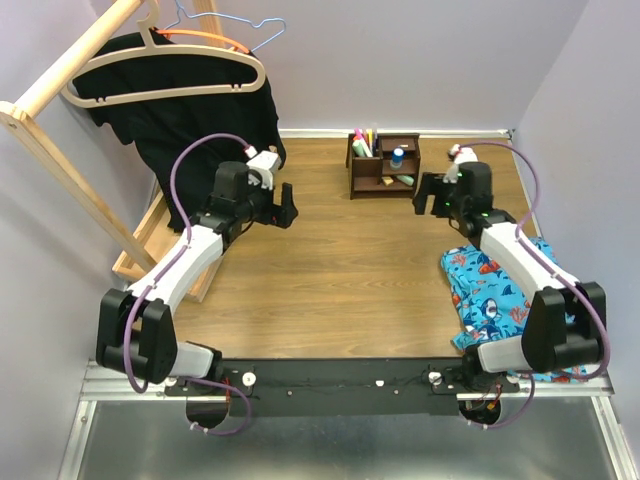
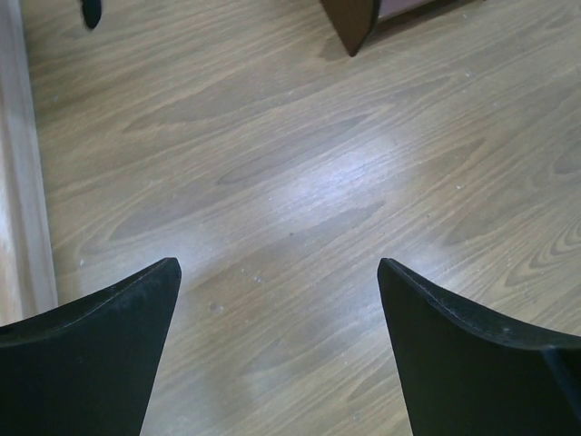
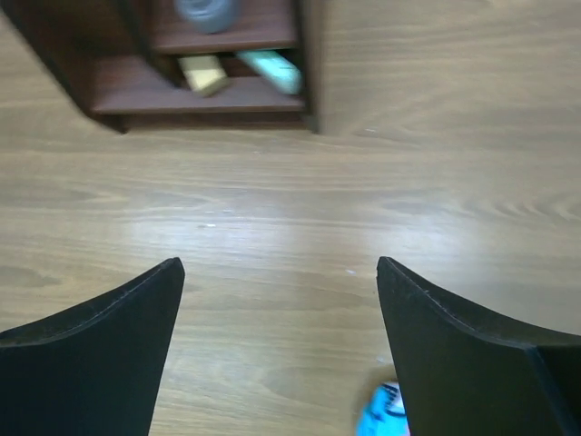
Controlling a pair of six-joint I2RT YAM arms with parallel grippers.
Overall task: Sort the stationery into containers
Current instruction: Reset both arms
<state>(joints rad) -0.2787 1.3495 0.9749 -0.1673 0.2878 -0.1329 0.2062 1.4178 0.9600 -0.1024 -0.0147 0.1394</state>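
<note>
While hovering near organizer, right gripper spread wide, holding nothing; left gripper likewise apart, empty.

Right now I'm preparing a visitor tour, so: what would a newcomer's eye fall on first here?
Probably the black garment hanging on the light wooden rack at the far left. Then the blue fish-print cloth at the near right, partly under the right arm, and the dark brown wooden organizer at the far middle, bright pens standing in it.

Black garment on wooden rack; fish-print cloth lies crumpled.
</note>
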